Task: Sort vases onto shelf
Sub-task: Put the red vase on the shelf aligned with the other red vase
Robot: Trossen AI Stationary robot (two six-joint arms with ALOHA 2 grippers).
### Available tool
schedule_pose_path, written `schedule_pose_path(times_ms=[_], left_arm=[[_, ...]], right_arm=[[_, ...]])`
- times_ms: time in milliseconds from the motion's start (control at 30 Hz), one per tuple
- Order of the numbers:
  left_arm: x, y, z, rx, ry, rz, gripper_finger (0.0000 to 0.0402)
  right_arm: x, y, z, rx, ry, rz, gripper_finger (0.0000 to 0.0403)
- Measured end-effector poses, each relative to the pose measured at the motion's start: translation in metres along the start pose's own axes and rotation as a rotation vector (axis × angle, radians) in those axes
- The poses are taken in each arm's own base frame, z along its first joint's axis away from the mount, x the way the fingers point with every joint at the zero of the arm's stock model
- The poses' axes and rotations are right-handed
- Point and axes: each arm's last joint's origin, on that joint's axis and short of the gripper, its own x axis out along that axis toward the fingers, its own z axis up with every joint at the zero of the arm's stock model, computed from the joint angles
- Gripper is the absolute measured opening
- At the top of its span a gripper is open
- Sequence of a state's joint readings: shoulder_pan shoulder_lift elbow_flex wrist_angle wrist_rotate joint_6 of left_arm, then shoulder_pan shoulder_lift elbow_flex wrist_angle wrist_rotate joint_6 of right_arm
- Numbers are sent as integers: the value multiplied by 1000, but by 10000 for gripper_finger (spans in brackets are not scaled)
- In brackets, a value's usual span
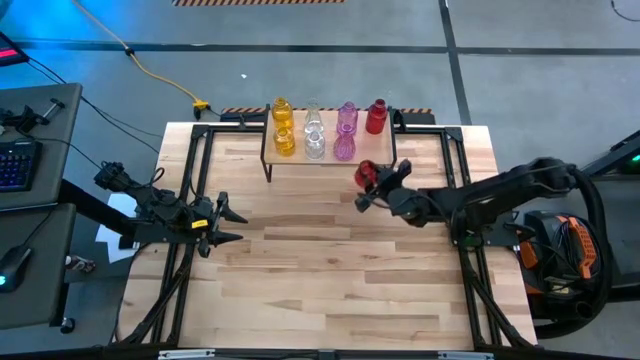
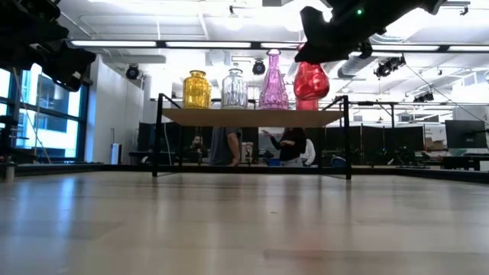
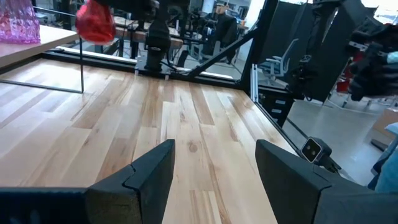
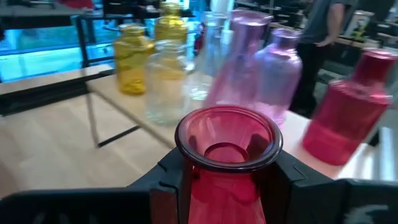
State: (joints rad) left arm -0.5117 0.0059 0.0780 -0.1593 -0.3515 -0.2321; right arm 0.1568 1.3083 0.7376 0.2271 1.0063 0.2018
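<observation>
Beside shelf (image 1: 330,152), right claw (image 1: 372,187) clamping red vase (image 1: 365,173)

I see the shelf (image 2: 252,117) carrying a yellow vase (image 2: 196,90), clear vase (image 2: 234,89) and pink vase (image 2: 273,81); my right gripper (image 2: 325,47) holds a red vase (image 2: 311,81) just above its right end.

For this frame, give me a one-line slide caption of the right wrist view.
Right gripper holds a red vase by its neck before the shelf of yellow, clear, pink and red vases.
</observation>
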Motion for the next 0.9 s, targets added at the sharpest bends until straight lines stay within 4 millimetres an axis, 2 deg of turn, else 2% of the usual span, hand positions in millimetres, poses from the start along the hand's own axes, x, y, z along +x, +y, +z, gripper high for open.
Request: schedule_pose_path(times_ms=[333,567,700,900], left_arm=[[0,0,0,0,0,0,214],[0,0,0,0,0,0,214],[0,0,0,0,0,0,214],[0,0,0,0,0,0,214]], right_arm=[[18,-22,3,59,19,-108,107],[20,-27,5,89,5,-174,107],[19,-37,14,94,-13,-188,107],[20,-64,33,104,-41,-151,107]])
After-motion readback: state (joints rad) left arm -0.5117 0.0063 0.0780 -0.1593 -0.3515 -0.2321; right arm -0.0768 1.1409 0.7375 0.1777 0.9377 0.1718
